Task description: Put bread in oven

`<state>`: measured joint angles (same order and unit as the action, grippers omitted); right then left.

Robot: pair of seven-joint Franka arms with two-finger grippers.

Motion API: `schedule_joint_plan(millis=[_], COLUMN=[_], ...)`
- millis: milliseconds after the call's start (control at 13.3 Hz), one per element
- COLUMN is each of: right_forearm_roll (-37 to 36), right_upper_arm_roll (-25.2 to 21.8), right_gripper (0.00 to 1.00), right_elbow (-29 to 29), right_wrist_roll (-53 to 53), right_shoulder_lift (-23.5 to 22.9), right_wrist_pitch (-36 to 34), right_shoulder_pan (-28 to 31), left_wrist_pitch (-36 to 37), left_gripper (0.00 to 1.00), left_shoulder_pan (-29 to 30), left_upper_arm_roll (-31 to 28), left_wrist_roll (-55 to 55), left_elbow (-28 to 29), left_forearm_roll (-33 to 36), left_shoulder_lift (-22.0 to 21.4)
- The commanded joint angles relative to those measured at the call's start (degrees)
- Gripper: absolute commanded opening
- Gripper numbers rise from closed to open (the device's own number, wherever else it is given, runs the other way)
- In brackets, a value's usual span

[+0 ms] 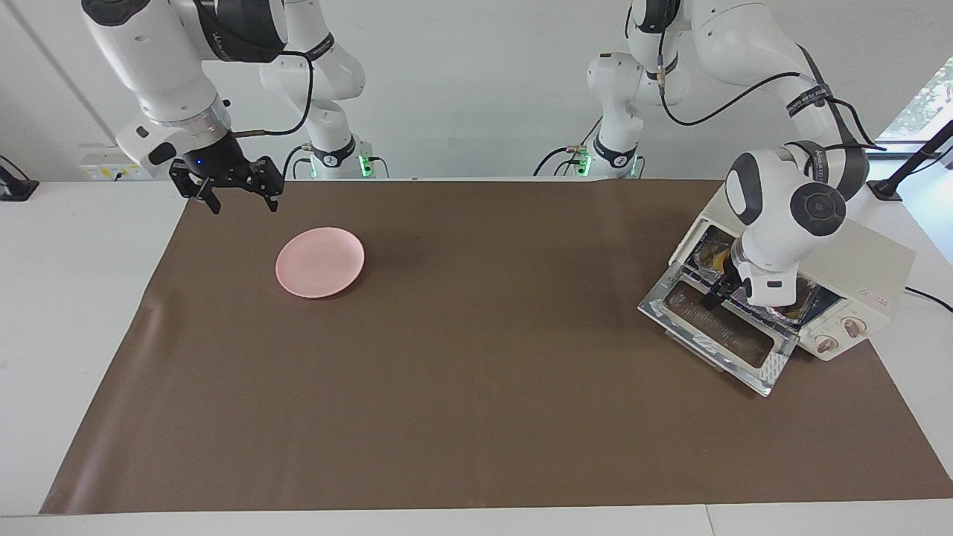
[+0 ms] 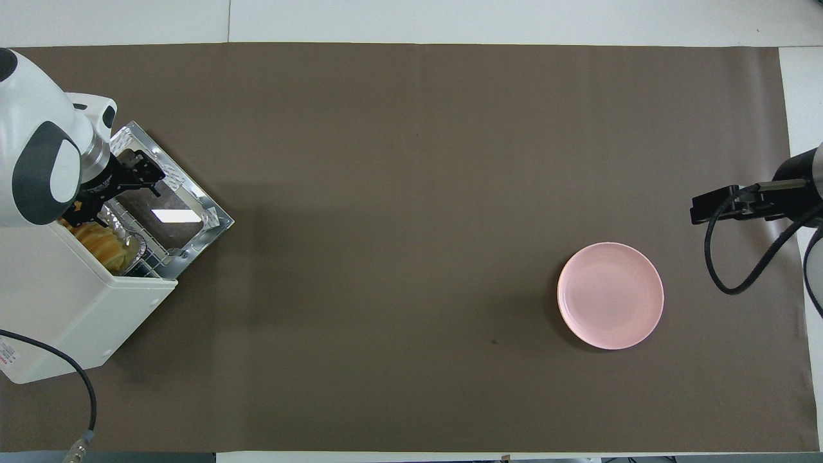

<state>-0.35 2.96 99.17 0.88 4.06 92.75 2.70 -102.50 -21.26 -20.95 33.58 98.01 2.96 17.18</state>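
The cream-white oven (image 1: 872, 262) (image 2: 61, 308) stands at the left arm's end of the table with its glass door (image 1: 716, 333) (image 2: 168, 215) dropped open. The yellow bread (image 2: 106, 242) (image 1: 718, 260) lies on a crinkled foil tray (image 2: 126, 224) on the rack inside. My left gripper (image 1: 721, 293) (image 2: 113, 197) hovers at the oven's mouth, over the door's hinge edge. It is open and holds nothing, just clear of the bread. My right gripper (image 1: 242, 202) (image 2: 707, 209) waits open in the air near the right arm's end of the table.
A round pink plate (image 1: 320, 262) (image 2: 609, 296) with nothing on it sits on the brown mat toward the right arm's end. The left arm's cable (image 2: 80, 392) hangs near the robots' edge. Two knobs (image 1: 840, 334) face away from the robots.
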Motion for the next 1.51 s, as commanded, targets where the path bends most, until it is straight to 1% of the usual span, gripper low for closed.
schedule_joint_plan(millis=[0, 226, 376, 527, 753, 903, 978, 1054, 1129, 1204, 1280, 1355, 1430], right_forearm_roll=[0.0, 0.0, 0.0, 0.0, 0.0, 0.0, 0.0, 0.0, 0.0, 0.0, 0.0, 0.0, 0.0], right_upper_arm_roll=[0.5, 0.4, 0.4, 0.5, 0.5, 0.5, 0.5, 0.4, 0.5, 0.5, 0.5, 0.5, 0.5], right_gripper=[1.0, 1.0, 1.0, 1.0, 1.0, 1.0, 1.0, 1.0, 1.0, 1.0, 1.0, 1.0, 1.0], right_elbow=[0.1, 0.1, 0.1, 0.1, 0.1, 0.1, 0.1, 0.1, 0.1, 0.1, 0.1, 0.1, 0.1], right_wrist_roll=[1.1, 1.1, 1.1, 1.1, 1.1, 1.1, 1.1, 1.1, 1.1, 1.1, 1.1, 1.1, 1.1], right_shoulder_lift=[0.5, 0.5, 0.5, 0.5, 0.5, 0.5, 0.5, 0.5, 0.5, 0.5, 0.5, 0.5, 0.5], right_wrist_pitch=[-0.7, -0.6, -0.7, -0.7, -0.7, -0.6, -0.7, -0.6, -0.6, -0.6, -0.6, -0.6, -0.7], right_shoulder_pan=[0.8, 0.8, 0.8, 0.8, 0.8, 0.8, 0.8, 0.8, 0.8, 0.8, 0.8, 0.8, 0.8], left_wrist_pitch=[-1.7, -1.4, -0.2, 2.5, 8.8, 11.7, 14.8, 15.1, 14.6, 14.4, 14.9, 15.0, 14.3], left_gripper=[1.0, 1.0, 1.0, 1.0, 1.0, 1.0, 1.0, 1.0, 1.0, 1.0, 1.0, 1.0, 1.0], left_shoulder_pan=[-0.9, -1.7, -1.6, -1.6, -1.0, -0.9, -1.2, -1.3, -0.8, 0.2, 4.1, 10.6, 13.7], left_upper_arm_roll=[-0.4, -0.2, -0.2, -0.2, -0.2, -0.3, -0.3, -0.2, 0.1, 1.3, 4.8, 12.8, 18.0], left_wrist_roll=[-7.1, -17.2, -21.9, -26.1, -34.2, -35.3, -35.6, -35.5, -35.8, -37.0, -37.5, -37.5, -37.5], left_elbow=[-2.0, -3.5, -4.8, -4.6, -2.7, -2.6, -2.7, -2.6, -2.8, -3.0, -3.3, -3.4, -2.7], left_forearm_roll=[1.2, 0.8, 0.7, 0.7, 0.6, 0.6, 0.6, 0.6, 0.7, 0.8, 0.8, 0.9, 0.8], left_shoulder_lift=[-0.5, -1.4, -3.2, -6.2, -13.2, -15.8, -17.2, -18.5, -18.4, -18.1, -18.3, -18.3, -18.8])
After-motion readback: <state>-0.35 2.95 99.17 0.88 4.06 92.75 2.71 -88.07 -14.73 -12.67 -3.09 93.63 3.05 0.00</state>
